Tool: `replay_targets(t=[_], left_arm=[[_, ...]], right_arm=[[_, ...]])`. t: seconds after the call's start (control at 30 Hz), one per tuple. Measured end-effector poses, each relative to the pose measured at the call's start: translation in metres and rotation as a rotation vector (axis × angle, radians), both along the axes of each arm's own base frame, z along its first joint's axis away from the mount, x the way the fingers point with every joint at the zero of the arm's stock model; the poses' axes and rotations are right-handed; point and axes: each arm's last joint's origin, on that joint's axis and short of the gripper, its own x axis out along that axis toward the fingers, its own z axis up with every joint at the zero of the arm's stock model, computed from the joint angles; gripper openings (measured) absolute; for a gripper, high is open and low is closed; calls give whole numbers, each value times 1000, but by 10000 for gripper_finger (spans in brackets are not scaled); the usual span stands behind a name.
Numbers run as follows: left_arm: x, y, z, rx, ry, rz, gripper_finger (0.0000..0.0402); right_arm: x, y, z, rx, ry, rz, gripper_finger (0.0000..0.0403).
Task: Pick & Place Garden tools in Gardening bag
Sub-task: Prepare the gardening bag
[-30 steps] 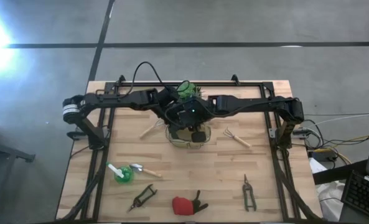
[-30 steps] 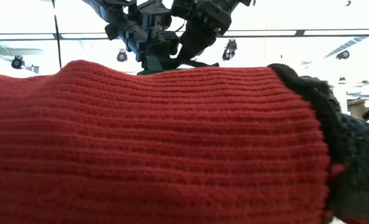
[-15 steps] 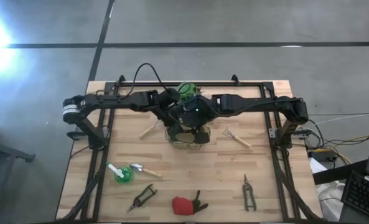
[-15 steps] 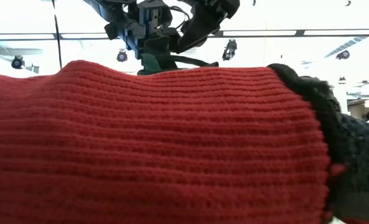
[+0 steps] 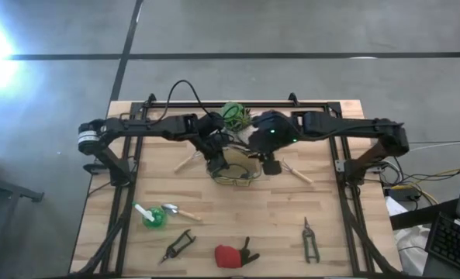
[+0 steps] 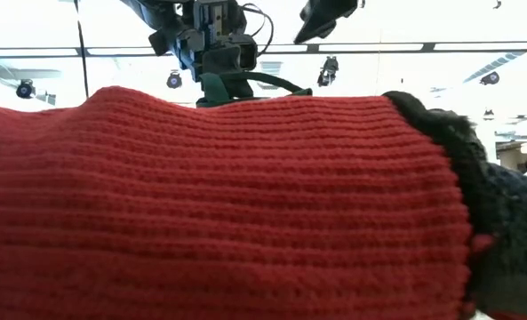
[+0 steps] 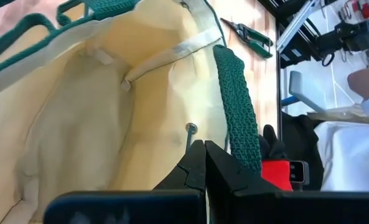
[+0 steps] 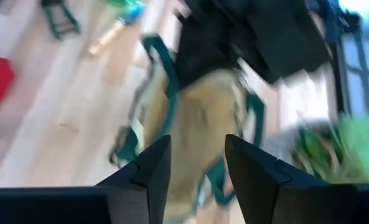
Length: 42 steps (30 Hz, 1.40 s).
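High view: bag (image 5: pixel 235 168) sits mid-table, plant (image 5: pixel 233 115) just behind it. Left gripper (image 7: pixel 204 163) is clenched on the bag's rim, propping the mouth open. Right gripper (image 5: pixel 270 164) hangs released at the bag's right edge, holding nothing, near the rake (image 5: pixel 295 171). Bag interior shows only bare lining. Trowel (image 5: pixel 178 211), pruners (image 5: pixel 310 239) and red item (image 5: pixel 231 254) lie near the front edge. Judged step: picking a tool; the rake looks likeliest.

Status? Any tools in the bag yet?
Nothing bagged: the bag looks empty inside. Left gripper pinches its rim; right gripper is open, empty, beside it. Left to do: rake, trowel, green-white tool, two pruners and red-black item, all on the table.
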Motion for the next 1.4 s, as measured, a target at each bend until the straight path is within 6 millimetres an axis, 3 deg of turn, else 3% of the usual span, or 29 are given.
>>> replay_targets(t=[0.33,0.63,0.73,1.1,1.4], left_arm=[[6,-10,13,53,-61,-58,0],[9,-30,16,99,-86,-132,0],[10,-38,15,112,-83,-144,0],[10,-72,11,165,-40,-194,0],[6,-72,5,278,47,-108,0]], right_arm=[[-57,-14,-45,78,-28,-202,118],[-88,-12,-81,129,-179,-260,122],[-94,-11,-89,127,-190,-279,125],[-98,-10,-91,137,-195,-289,112],[-97,-11,-89,137,-206,-287,118]])
